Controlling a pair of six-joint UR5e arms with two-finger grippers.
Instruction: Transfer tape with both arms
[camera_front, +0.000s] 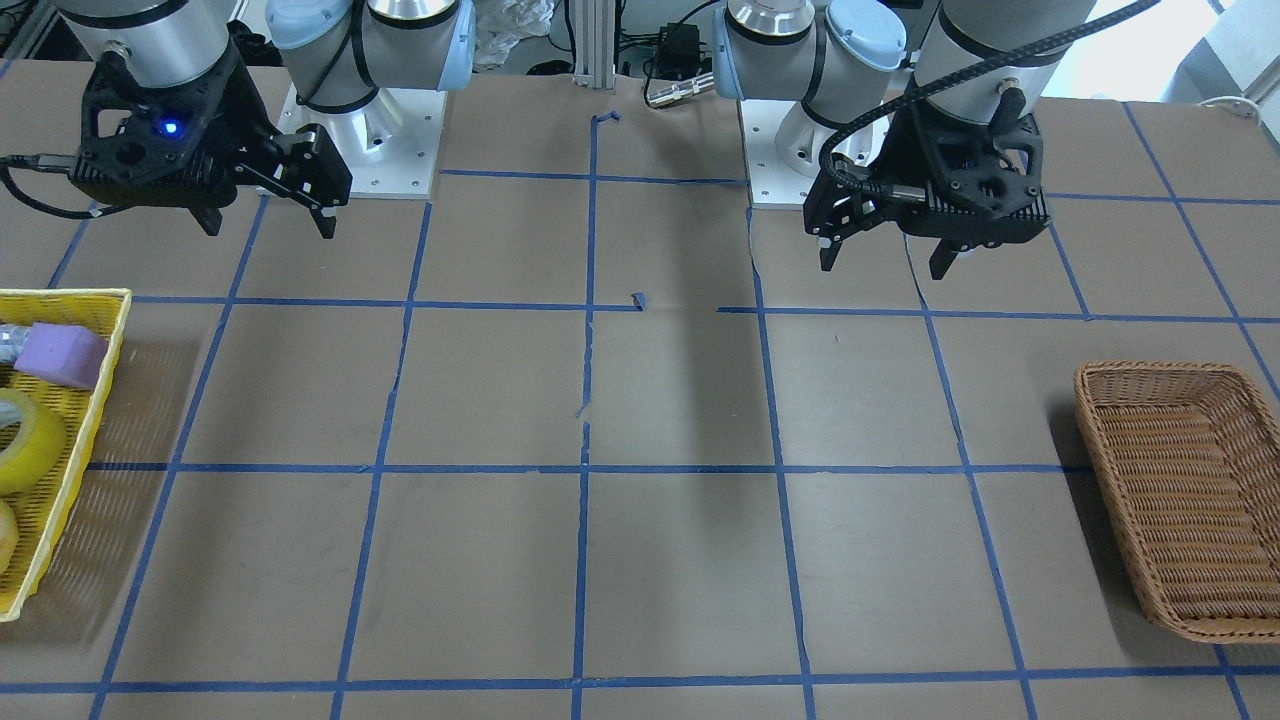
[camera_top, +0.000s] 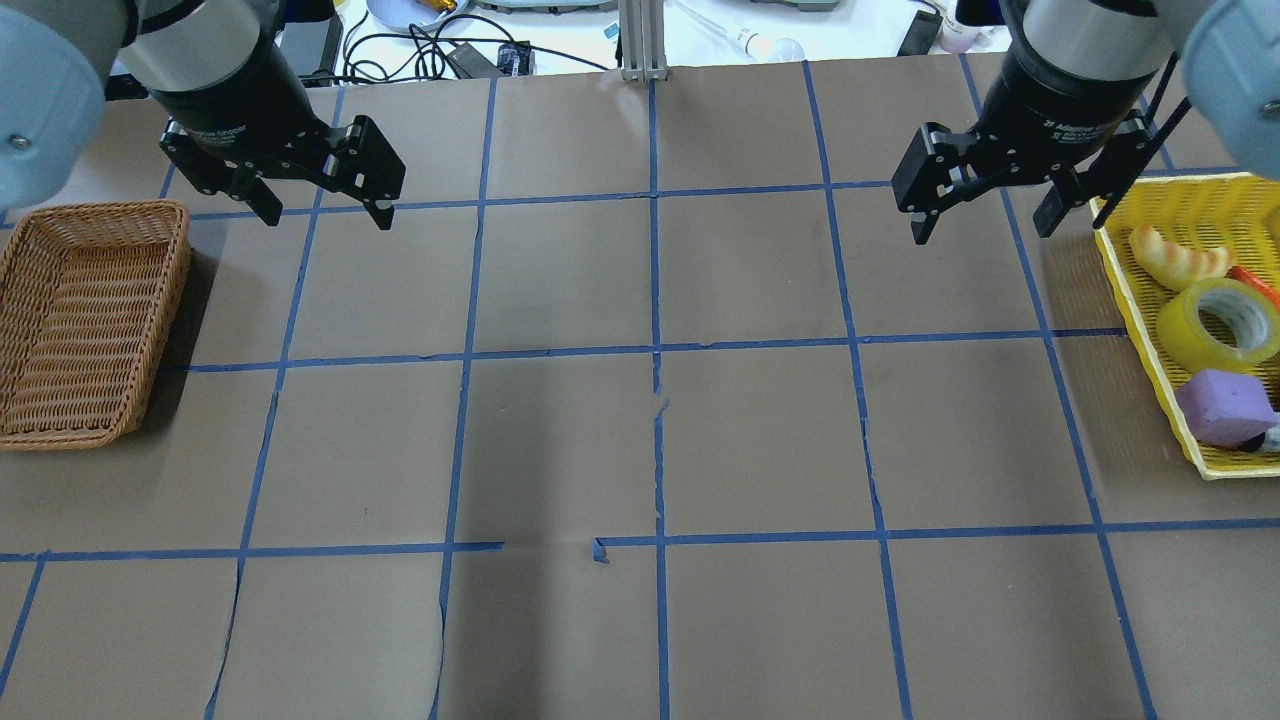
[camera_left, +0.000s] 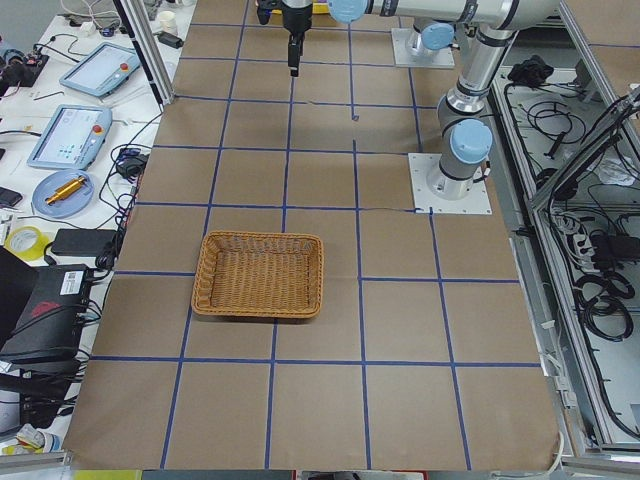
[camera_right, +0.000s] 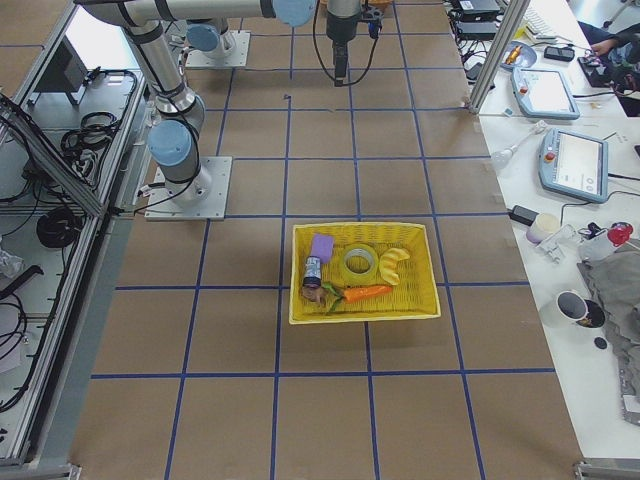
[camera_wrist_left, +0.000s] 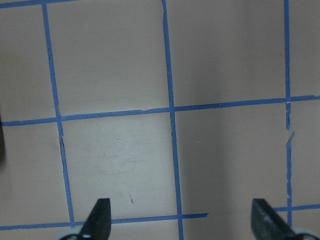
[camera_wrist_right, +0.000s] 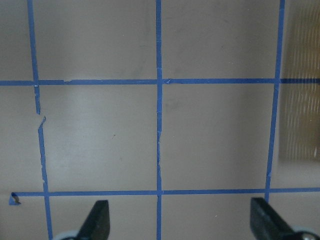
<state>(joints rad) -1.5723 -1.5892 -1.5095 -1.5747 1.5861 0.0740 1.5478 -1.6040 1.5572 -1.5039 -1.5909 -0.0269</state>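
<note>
1. The tape (camera_top: 1220, 325) lies in the yellow basket (camera_top: 1152, 335), beside a purple block (camera_top: 1222, 405).
2. The left gripper (camera_top: 328, 215) hangs wide open, holding nothing, near the wicker basket (camera_top: 100, 210).
3. The right gripper (camera_top: 982, 232) hangs wide open too, holding nothing.

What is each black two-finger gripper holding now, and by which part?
Nothing is held. The left gripper and the right gripper both hang open and empty, and the translucent yellow roll of tape lies in the yellow mesh basket.
</note>
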